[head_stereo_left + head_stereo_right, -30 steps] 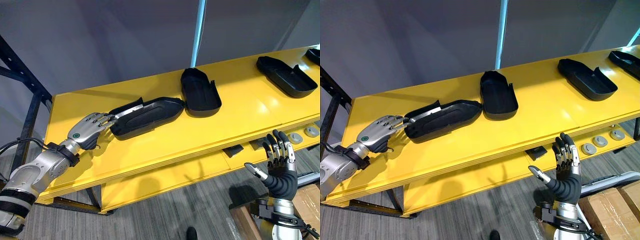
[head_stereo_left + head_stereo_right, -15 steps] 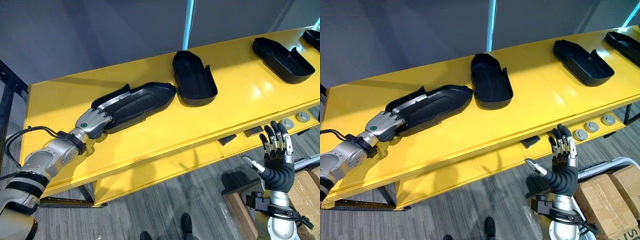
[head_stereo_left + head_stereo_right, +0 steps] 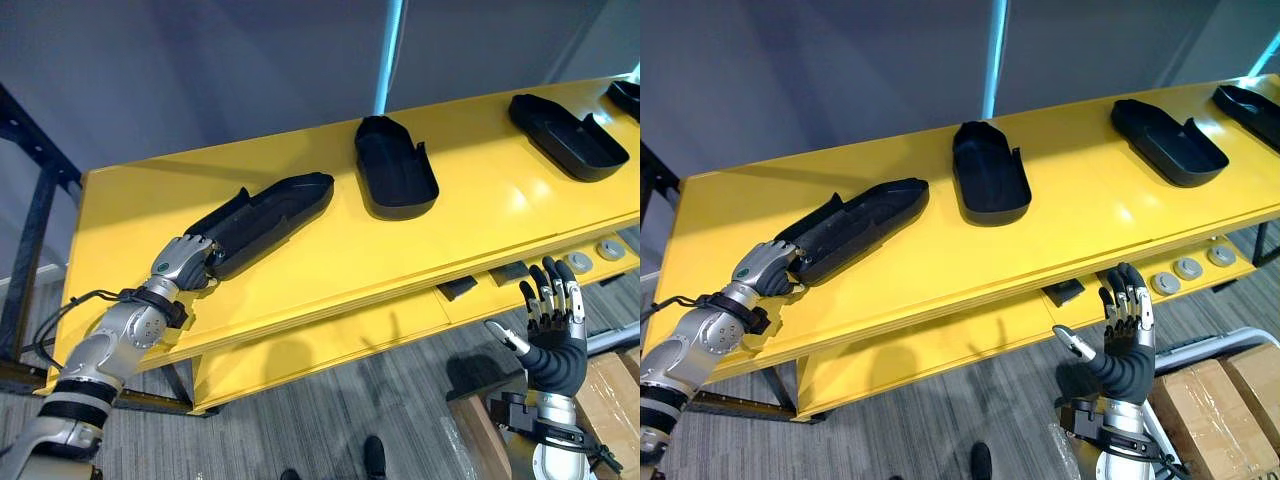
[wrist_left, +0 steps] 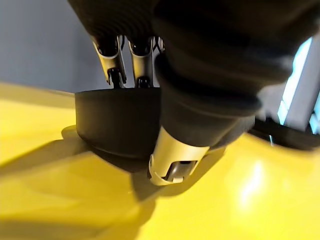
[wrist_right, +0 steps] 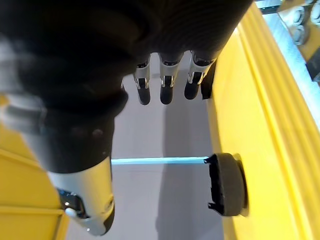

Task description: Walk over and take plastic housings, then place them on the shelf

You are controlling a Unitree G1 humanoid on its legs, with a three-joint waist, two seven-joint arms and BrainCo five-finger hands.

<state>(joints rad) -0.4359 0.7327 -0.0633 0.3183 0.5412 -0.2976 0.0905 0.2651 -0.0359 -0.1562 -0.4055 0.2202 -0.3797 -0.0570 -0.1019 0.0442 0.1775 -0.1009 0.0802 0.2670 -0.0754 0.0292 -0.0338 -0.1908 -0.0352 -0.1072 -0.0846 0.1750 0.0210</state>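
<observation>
The housing [image 3: 265, 215], laid on the shelf [image 3: 330, 262] with its long axis from near left to far right, is gripped at its near-left end by the curled left hand [image 3: 186, 262]; the right hand [image 3: 552, 325] is held open, well apart.

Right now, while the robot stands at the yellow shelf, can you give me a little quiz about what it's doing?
1. True or false: the right hand is holding a plastic housing.
2. Pick one: what are the left hand's fingers curled round? A. the near end of the long housing. B. the blue pole. C. a round disc.
3. Fill the gap: the long housing lies on top of a shelf coloured ____.

Key: 1 false, it is open and holds nothing. 2 A. 3 yellow.
</observation>
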